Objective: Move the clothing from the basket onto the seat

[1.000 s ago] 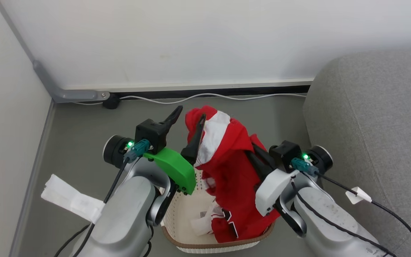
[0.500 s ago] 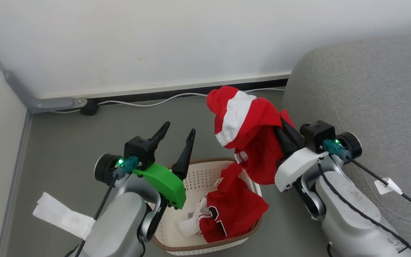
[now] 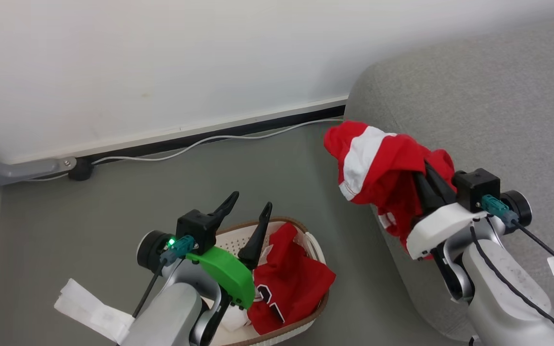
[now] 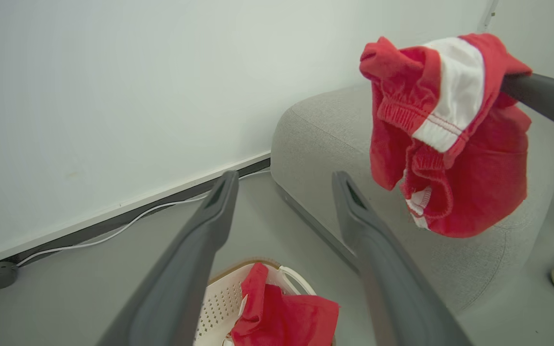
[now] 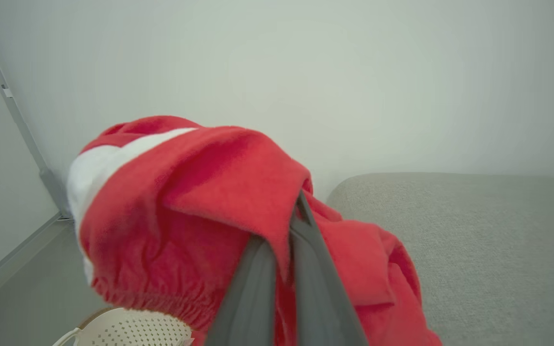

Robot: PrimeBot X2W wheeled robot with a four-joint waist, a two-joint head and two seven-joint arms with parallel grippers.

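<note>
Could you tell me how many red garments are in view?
2. One garment hangs from the right hand near the sofa; the other garment lies in the basket. More may be hidden beneath.

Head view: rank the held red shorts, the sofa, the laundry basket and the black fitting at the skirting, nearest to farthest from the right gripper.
1. Red shorts, pinched in the right gripper itself.
2. Grey sofa, just beneath it and to its right.
3. Laundry basket, on the floor to its lower left.
4. Black round fitting, far left at the skirting.
</note>
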